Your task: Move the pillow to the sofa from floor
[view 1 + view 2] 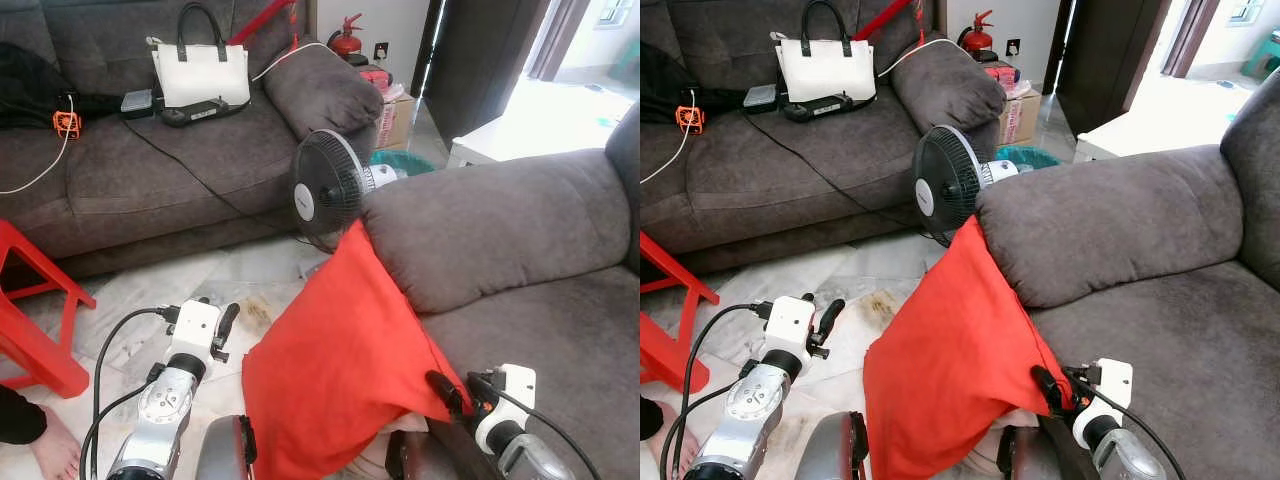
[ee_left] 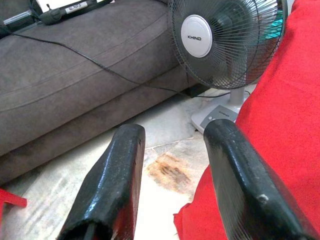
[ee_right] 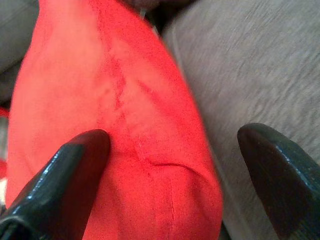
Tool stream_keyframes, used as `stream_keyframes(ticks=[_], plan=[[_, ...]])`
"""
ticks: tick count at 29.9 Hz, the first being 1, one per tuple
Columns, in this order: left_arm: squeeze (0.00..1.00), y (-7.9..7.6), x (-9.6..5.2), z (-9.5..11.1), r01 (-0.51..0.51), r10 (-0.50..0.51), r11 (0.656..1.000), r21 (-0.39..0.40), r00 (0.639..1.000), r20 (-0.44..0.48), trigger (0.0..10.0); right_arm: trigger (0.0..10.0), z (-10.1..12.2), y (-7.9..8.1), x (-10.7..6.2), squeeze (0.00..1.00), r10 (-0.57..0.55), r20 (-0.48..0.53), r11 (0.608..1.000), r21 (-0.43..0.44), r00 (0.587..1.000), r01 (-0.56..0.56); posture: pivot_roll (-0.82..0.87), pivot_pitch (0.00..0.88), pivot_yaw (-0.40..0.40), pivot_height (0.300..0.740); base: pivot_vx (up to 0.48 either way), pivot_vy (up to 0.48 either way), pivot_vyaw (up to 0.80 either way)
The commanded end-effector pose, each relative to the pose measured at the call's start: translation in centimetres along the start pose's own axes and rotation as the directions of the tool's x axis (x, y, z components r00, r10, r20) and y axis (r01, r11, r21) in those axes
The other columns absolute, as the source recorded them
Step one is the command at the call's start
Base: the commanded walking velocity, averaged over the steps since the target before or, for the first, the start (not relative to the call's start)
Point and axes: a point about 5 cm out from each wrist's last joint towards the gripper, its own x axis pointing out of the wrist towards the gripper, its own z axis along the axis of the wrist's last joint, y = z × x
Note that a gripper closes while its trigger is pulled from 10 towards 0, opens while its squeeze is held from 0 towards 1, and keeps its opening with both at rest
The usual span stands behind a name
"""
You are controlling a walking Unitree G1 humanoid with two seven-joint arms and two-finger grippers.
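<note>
Reading "KHIND": fan point(image 2: 200, 37) hub beside red pillow point(image 1: 335, 360).

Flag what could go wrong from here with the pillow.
1. The red pillow only leans on the sofa armrest; the right gripper is open around its edge, so it may slide back to the floor.
2. The table fan stands right behind the pillow and could get knocked.
3. The left gripper hangs open beside the pillow, giving no support.

Daylight came from the doorway point(image 1: 560, 80) beyond my sofa point(image 1: 520, 230), blown out white there. My head views were sharp; my right wrist view was blurred, its pillow point(image 3: 125, 125) soft.
</note>
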Motion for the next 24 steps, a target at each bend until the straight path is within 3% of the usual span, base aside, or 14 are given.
stream_keyframes(ticks=[1,17,24], plan=[[0.0,0.2,0.1,0.0,-0.003,0.003,1.0,-0.009,1.0,-0.003,10.0,10.0,-0.9,-0.1,-0.1,0.0,0.0,-0.051,1.0,-0.019,0.999,-0.001,0.08,0.0,-0.048,0.552,0.0,0.0,0.0],[0.0,0.0,0.1,-0.2,0.011,-0.011,1.0,-0.01,1.0,-0.013,10.0,10.0,-1.5,0.7,0.4,0.0,0.059,-0.099,0.998,-0.017,0.993,-0.061,0.09,0.0,-0.048,0.552,0.0,0.0,0.0],[0.0,-0.1,0.2,-0.2,0.015,-0.015,1.0,-0.006,1.0,-0.011,10.0,10.0,-1.2,1.4,0.8,0.0,0.076,-0.028,0.997,0.021,0.997,-0.075,0.09,0.0,-0.044,0.552,0.0,0.0,0.0]])
